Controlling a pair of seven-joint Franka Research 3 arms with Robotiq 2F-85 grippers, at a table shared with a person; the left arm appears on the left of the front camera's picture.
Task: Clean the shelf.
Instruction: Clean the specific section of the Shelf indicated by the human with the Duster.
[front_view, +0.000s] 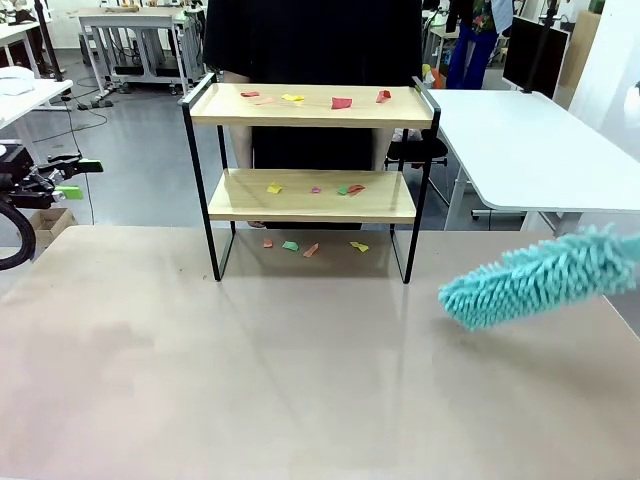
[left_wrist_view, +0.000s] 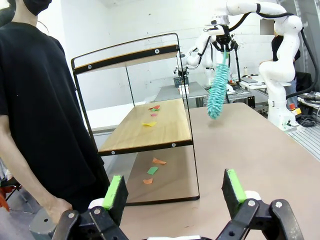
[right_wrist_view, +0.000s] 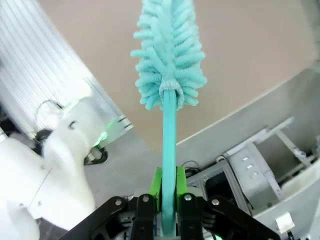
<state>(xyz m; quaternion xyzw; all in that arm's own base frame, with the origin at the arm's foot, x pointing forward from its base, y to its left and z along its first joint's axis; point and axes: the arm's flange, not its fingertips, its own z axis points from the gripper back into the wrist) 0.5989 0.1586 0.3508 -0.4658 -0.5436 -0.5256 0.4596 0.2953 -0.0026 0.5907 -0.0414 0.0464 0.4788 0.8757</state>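
Right wrist view reveals right end effector (right_wrist_view: 169, 187) clamping the teal duster (right_wrist_view: 170, 55); left end effector (left_wrist_view: 174, 187) gapes empty facing the shelf (left_wrist_view: 167, 127).

The left gripper (left_wrist_view: 174, 192) hovered with jaws wide apart, empty — the right gripper (right_wrist_view: 169, 187) was pinched tight on the duster (right_wrist_view: 169, 55) handle, wrist angled downward.

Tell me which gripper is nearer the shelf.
Left. The left gripper hangs open off the left end of the shelf, facing it. The right gripper, shut on the duster, sits farther off, past the shelf's right end.
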